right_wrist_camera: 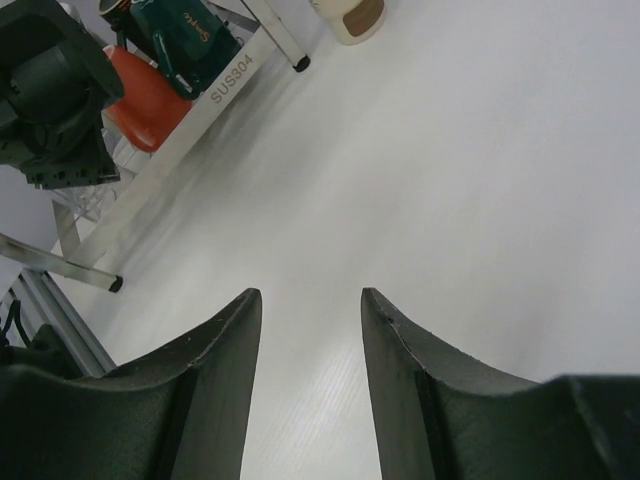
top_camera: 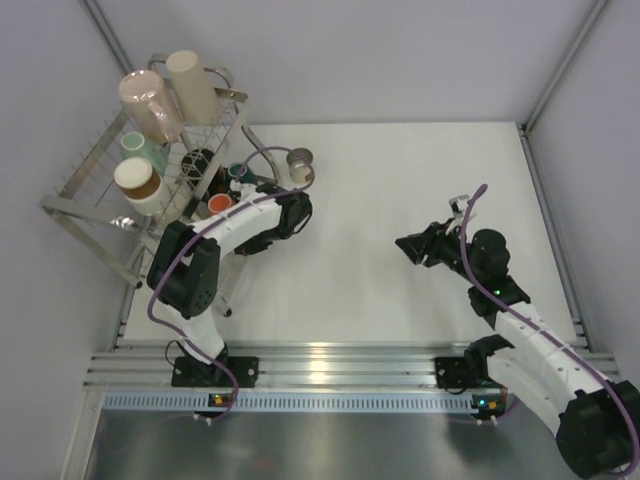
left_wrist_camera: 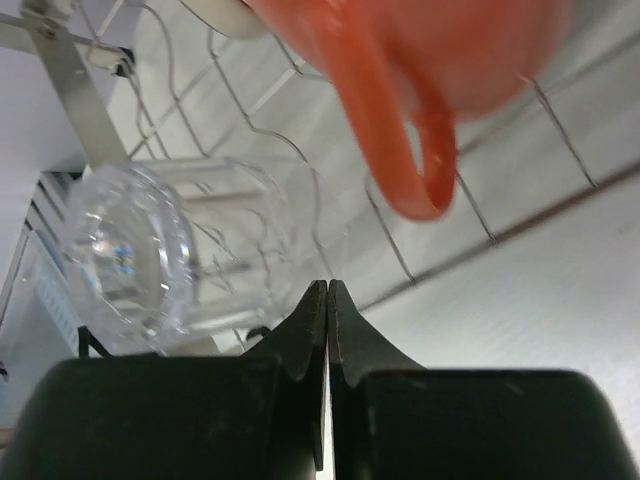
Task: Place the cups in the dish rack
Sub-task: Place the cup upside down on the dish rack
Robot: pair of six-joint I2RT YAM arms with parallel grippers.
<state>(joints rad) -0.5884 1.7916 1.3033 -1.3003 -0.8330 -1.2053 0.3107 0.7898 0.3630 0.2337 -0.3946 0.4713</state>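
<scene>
The dish rack [top_camera: 95,175] stands at the far-left corner of the white table [top_camera: 400,180], hard against the left wall. Its upper tier holds a pink cup [top_camera: 150,105] and a beige cup [top_camera: 192,85]. A pale teal cup [top_camera: 146,150] and a brown-banded cup [top_camera: 138,182] sit below them. On the rack's table side sit an orange cup [top_camera: 220,203] and a dark teal cup [top_camera: 240,172]. 1 steel cup [top_camera: 300,165] stands apart on the table, just beyond the rack's right edge. The left gripper [left_wrist_camera: 328,285] is pressed fully together with nothing between its fingers. It points at the wire grid, with the orange cup's handle hanging just above its tips and a clear glass [left_wrist_camera: 150,250] lying on its side in the rack to its left. The right gripper [right_wrist_camera: 310,295] hangs about half open and holds nothing, over bare table well right of the rack. Wide open surface lies between it and the rack's lower rail [right_wrist_camera: 200,100], and more reaches to the table's right edge.
</scene>
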